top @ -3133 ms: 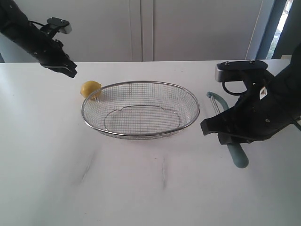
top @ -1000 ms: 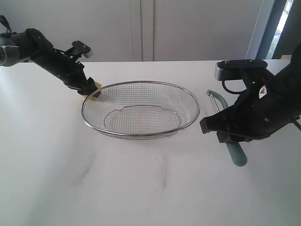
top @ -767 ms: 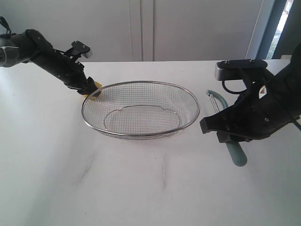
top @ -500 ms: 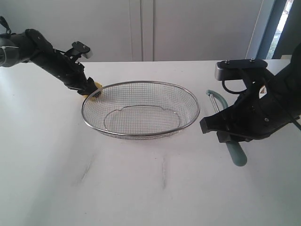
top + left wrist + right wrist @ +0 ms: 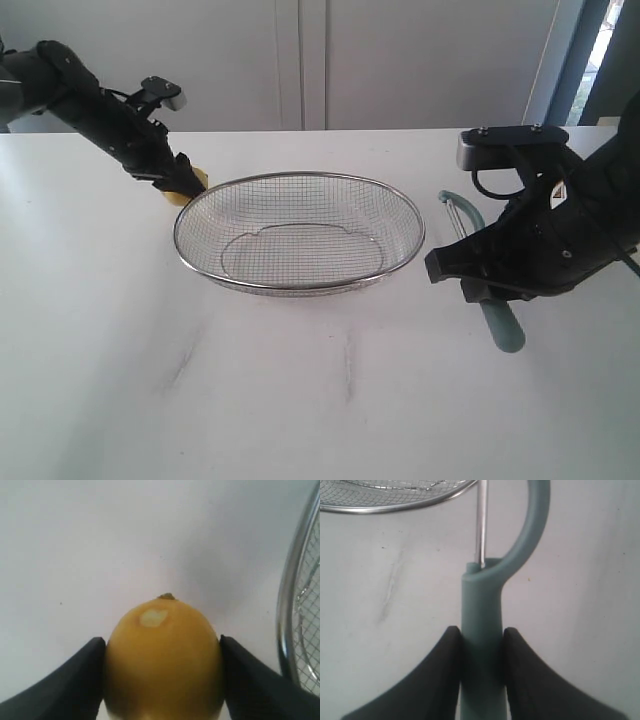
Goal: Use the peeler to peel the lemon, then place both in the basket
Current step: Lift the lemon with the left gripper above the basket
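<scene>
The white counter (image 5: 300,400) before me carries the basket (image 5: 300,174) and the lemon (image 5: 190,184) at its rim; the peeler is held above it in my right gripper.

- One lemon (image 5: 165,630), upper left of the exterior frame.
- One peeler (image 5: 500,325), at its right.
- One basket (image 5: 300,176), centre.
- Two claws: left claw (image 5: 162,646), right claw (image 5: 481,634).
- One tabletop (image 5: 320,410).

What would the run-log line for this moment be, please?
left gripper shut on lemon, just outside basket rim | right gripper shut on peeler handle | basket empty
</scene>
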### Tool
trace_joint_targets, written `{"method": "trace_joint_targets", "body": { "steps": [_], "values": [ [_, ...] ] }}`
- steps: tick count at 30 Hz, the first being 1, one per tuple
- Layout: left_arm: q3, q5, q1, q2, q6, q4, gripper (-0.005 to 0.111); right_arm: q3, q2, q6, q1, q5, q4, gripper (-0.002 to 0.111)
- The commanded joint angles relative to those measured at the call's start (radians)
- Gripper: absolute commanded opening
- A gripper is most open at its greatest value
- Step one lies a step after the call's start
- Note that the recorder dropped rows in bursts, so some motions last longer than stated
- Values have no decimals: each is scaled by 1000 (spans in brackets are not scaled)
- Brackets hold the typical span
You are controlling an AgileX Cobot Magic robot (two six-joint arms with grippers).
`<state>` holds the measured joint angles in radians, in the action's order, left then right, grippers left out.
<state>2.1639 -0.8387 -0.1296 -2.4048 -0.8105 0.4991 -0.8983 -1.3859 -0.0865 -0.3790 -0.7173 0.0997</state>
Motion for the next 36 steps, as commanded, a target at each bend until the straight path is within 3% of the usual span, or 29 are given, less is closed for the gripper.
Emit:
{"method": "trace_joint_targets", "body": {
  "steps": [1,20,28,36],
  "values": [
    [1,-52,16,63,19,15,0,3,9,-8,-1,16,1,0],
    [-3,-268,16,227,51,20,0,3,9,-28,-1,39,1,0],
    [-149,-261,-41,325,40,44,0,3,9,-28,-1,50,1,0],
    [-251,-254,-43,453,-32,99,0,3,9,-28,-1,65,1,0]
  ]
}}
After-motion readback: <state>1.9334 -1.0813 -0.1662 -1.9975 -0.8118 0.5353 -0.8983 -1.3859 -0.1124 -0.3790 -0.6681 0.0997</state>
